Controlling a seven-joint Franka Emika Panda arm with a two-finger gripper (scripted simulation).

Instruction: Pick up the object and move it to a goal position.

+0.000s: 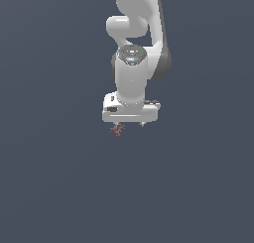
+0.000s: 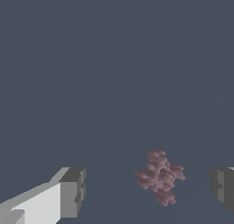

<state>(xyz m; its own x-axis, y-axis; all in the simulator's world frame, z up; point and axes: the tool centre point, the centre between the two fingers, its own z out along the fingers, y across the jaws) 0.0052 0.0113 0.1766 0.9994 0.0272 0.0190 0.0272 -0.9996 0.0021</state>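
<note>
In the exterior view I see my gripper (image 1: 129, 124) pointing down, with the object (image 1: 117, 131) just below its fingertip on that view's left. In the wrist view my fingers (image 2: 73, 192) are spread wide, unclenched; the object (image 2: 161, 176) lies between them, touching neither and nearer one finger.

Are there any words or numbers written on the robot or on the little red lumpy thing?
None. No words, numbers or signs can be read in either view.
The white gripper is plain, with no label that shows.
The little red lumpy object is bare too.
A few tiny coloured specks sit on the arm's wrist joint, too small to tell whether they are writing.
</note>
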